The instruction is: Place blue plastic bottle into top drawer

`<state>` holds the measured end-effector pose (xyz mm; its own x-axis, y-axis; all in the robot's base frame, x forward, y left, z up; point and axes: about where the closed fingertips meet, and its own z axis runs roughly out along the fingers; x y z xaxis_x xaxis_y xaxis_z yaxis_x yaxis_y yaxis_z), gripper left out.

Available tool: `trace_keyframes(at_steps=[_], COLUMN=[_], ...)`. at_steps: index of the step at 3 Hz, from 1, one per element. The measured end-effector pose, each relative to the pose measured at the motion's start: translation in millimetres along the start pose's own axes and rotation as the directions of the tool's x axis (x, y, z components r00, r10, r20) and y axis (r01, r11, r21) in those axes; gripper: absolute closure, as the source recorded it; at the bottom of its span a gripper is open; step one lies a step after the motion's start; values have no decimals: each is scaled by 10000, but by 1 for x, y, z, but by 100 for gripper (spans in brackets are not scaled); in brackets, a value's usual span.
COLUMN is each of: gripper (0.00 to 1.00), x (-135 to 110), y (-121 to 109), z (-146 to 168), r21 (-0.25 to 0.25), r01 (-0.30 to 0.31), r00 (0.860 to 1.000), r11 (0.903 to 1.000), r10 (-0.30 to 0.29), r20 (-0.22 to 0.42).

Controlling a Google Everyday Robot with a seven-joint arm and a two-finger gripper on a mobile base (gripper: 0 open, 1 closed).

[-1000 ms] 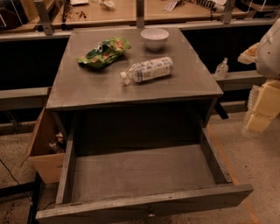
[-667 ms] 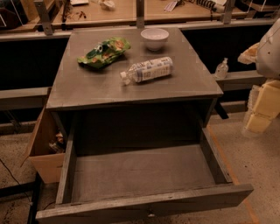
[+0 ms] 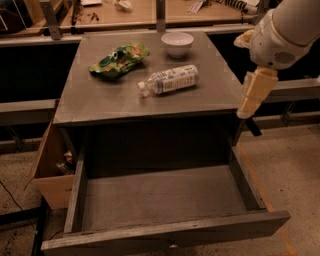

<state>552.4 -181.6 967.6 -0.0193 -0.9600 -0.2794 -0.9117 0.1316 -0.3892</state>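
Observation:
The blue plastic bottle (image 3: pixel 169 80) lies on its side near the middle of the grey table top (image 3: pixel 100 97), with its white cap pointing left. The top drawer (image 3: pixel 165 235) is pulled fully open below the table's front edge and nothing lies in it. My gripper (image 3: pixel 251 97) hangs from the white arm (image 3: pixel 285 35) at the table's right edge. It points down, to the right of the bottle and apart from it, and holds nothing that I can see.
A green snack bag (image 3: pixel 119 59) lies on the table to the left of the bottle. A white bowl (image 3: pixel 177 44) stands behind the bottle. A brown cardboard box (image 3: pixel 47 172) sits on the floor left of the drawer. A wooden bench (image 3: pixel 130 15) runs along the back.
My arm and gripper have moved left, from beyond the table's right side to its right edge. The bottle, bag, bowl and drawer have not moved.

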Motion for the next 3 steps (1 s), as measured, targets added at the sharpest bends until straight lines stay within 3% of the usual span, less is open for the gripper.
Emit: trace_keyframes(at_steps=[1,2,3], gripper=[0,0,0], x=[-23,-51,-96], y=[-56,-87,-113], z=[38,91,139], r21=[122,-798,-1543], r01=[637,1318,1950], r00=[9968,9896,9783], r11=[9979,9881,9686], r10=[-642,-1264,-1809], r20=[482,691,1011])
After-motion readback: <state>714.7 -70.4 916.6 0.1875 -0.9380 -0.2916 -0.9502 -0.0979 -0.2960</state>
